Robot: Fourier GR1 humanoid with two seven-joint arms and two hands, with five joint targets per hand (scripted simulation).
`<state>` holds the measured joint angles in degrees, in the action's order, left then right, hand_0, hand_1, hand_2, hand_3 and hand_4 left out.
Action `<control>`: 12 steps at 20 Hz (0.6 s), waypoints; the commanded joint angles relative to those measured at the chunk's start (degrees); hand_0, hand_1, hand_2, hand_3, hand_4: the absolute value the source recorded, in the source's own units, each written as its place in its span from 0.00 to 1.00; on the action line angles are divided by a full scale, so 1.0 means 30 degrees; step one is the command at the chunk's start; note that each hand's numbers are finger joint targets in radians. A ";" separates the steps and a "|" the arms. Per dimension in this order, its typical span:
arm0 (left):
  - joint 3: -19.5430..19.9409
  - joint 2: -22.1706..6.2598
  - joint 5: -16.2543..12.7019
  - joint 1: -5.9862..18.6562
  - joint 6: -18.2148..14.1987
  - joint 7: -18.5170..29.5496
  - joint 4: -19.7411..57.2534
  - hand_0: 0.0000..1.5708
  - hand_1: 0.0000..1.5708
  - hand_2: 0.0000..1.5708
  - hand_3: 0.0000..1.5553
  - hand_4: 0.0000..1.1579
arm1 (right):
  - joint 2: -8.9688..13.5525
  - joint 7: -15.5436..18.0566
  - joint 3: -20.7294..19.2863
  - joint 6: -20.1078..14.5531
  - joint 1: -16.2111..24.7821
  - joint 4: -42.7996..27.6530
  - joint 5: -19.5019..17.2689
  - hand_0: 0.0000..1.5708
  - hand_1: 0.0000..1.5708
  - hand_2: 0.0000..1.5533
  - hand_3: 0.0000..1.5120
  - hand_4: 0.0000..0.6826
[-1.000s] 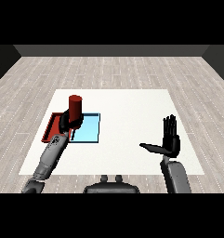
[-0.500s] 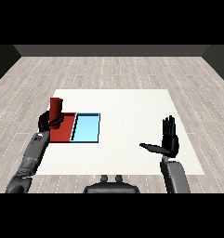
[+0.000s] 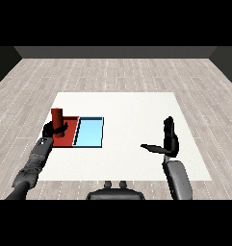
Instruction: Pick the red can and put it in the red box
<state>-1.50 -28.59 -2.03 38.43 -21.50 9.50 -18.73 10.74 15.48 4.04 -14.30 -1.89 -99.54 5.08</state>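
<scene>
Blue tray beside red tray

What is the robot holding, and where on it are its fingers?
The left hand holds the red can, fingers curled round its lower half, over the red tray. The right hand holds nothing.

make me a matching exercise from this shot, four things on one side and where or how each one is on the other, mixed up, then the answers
Things:
1. red can
2. light blue tray
3. right hand
4. red tray

States:
A. open, fingers straight, holding nothing
B. held upright in the left hand
C. at the table's left side, under the held can
D. just right of the red tray

Pairs: 1-B, 2-D, 3-A, 4-C
</scene>
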 commanded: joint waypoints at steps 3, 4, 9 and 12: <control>0.0498 0.1608 0.0305 0.0971 -0.0483 0.1431 0.3385 0.48 0.48 0.47 0.32 0.66 | -0.0133 0.0203 -0.0096 -0.0256 -0.1139 0.1639 -0.0714 0.00 0.00 0.00 0.00 0.00; 0.0868 0.1340 -0.0098 0.0811 0.0373 0.1358 0.3599 0.86 0.86 0.87 0.82 0.81 | 0.0158 0.0381 -0.0552 -0.0290 -0.0906 0.1576 -0.0669 0.00 0.00 0.00 0.00 0.00; -0.1195 0.0899 0.1994 0.0844 0.3439 0.0982 0.4593 0.00 0.00 0.00 0.00 0.27 | 0.0194 0.0885 -0.0656 0.0273 -0.1954 0.2823 -0.0540 0.00 0.00 0.00 0.00 0.00; -0.1604 0.1010 0.2712 0.2417 0.1604 -0.1346 0.5464 0.00 0.00 0.00 0.00 0.00 | -0.0342 0.1629 -0.0333 0.0342 -0.0734 0.2361 -0.0450 0.00 0.00 0.00 0.00 0.00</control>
<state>-4.51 -27.09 3.57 42.74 -14.24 9.58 -5.06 10.40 18.64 2.82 -13.75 -4.17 -93.59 3.86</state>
